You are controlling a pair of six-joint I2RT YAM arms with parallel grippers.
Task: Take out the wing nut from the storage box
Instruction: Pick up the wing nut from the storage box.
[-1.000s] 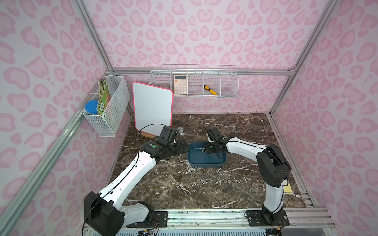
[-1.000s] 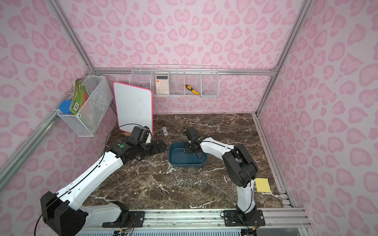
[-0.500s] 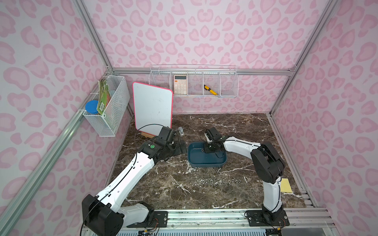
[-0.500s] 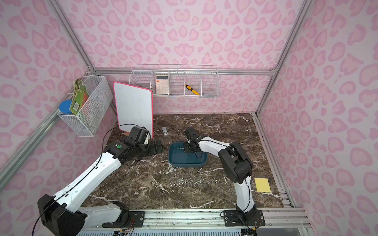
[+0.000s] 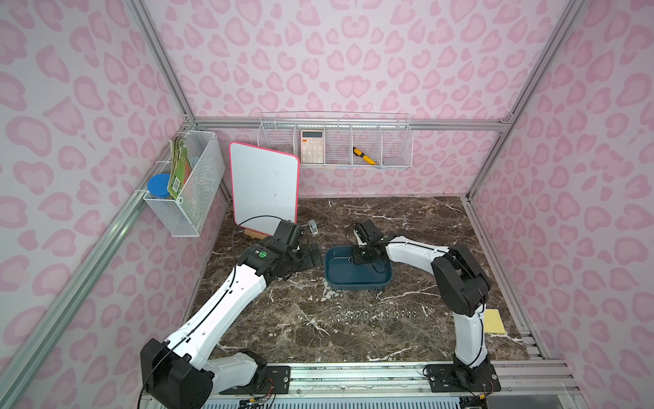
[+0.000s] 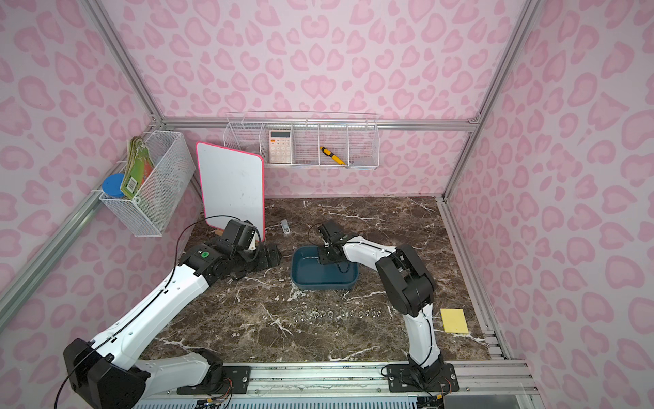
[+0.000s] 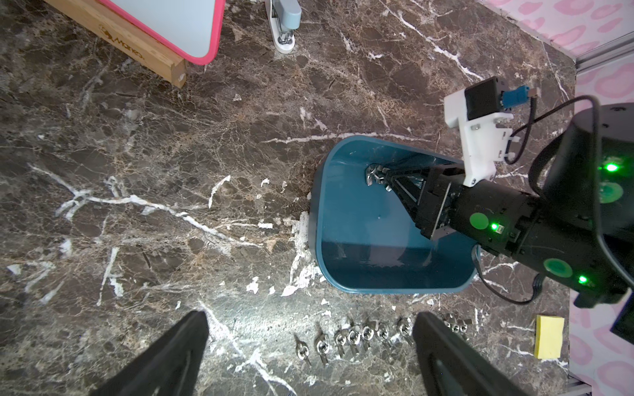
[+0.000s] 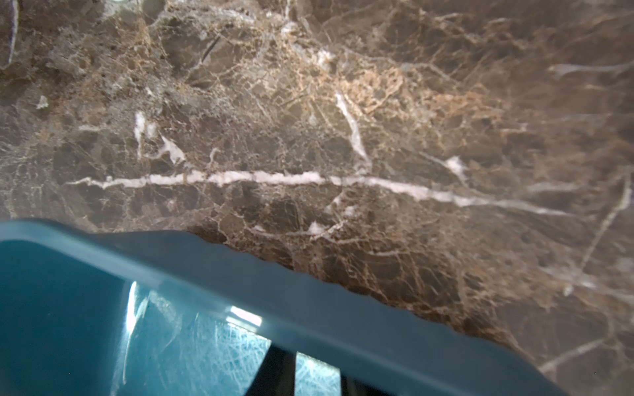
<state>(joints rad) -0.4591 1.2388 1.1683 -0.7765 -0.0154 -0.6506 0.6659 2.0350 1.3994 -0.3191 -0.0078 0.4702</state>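
1. Left gripper [image 7: 308, 317]: released, fingers spread wide, with nothing between them. It hovers over the bench just left of the storage box [image 5: 357, 285] and has hardly shifted in the past second.

2. Row of loose wing nuts [image 5: 371, 314]: on the bench between the box and the front edge, unchanged. These appear to be pieces already taken out.

3. Storage box: middle of the bench and not displaced. A small heap of wing nuts remains against its rear wall.

4. Right gripper [image 7: 386, 178]: down inside the box at that heap. Over the last second its elbow has swung inward and its fingers have drawn together. In the left wrist view they are now still part open at the edge of the heap. The right wrist view shows the box rim, marble and the fingertips apart, so it does not confirm a grip.

5. Finding: the grasp has not been made yet and the nut is still in the box. What remains is the grasp, the lift and the carry over the rim. The neighbouring nuts touch it and could snag or come up with it.
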